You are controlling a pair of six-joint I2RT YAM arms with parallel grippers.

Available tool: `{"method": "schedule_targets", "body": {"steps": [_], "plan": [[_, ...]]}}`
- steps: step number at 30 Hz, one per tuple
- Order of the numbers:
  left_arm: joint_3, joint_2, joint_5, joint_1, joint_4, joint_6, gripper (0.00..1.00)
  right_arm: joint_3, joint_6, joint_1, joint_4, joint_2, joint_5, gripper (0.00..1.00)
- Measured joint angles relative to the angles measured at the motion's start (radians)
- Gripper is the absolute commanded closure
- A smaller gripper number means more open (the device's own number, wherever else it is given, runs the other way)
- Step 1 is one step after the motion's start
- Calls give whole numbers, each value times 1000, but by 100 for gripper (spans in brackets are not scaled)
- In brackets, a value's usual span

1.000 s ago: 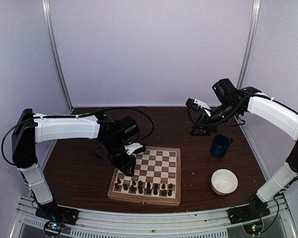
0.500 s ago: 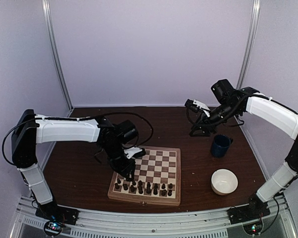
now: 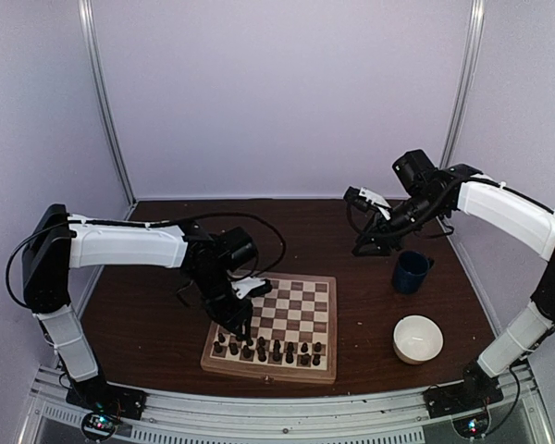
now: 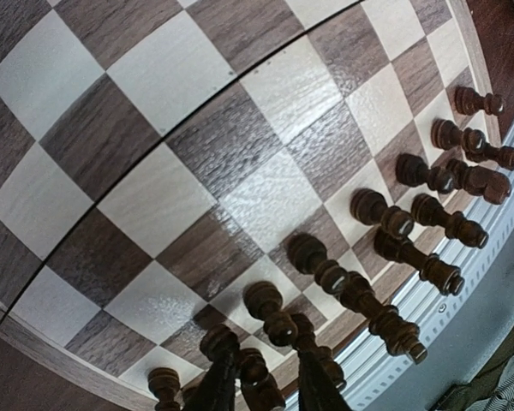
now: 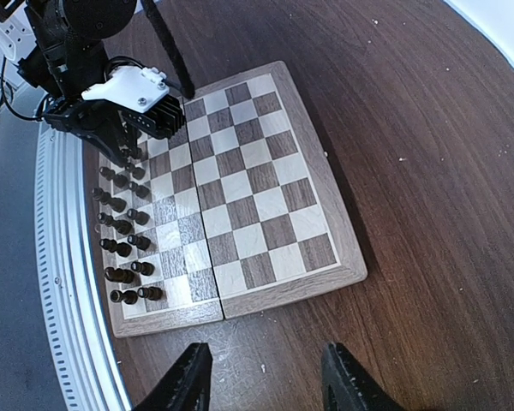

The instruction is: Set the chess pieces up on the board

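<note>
Hanging over the lower left corner of the board, the left gripper stood narrow, its dark fingers flanking one of the pieces (whether they pinched it could not be told). The rest stood in two rows along the board's bottom edge in the top view. The right gripper hung high at the upper right of that view, its fingers apart with nothing between them, above a blue cup and a white bowl.
</note>
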Motion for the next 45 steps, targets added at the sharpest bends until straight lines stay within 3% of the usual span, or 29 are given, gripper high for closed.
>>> {"method": "schedule_targets", "body": {"steps": [32, 45], "plan": [[-41, 7, -13, 14, 26, -6, 75, -20, 8, 0, 18, 0, 0, 52], [-41, 7, -15, 15, 27, -6, 66, -25, 10, 0, 24, 0, -1, 52]]}}
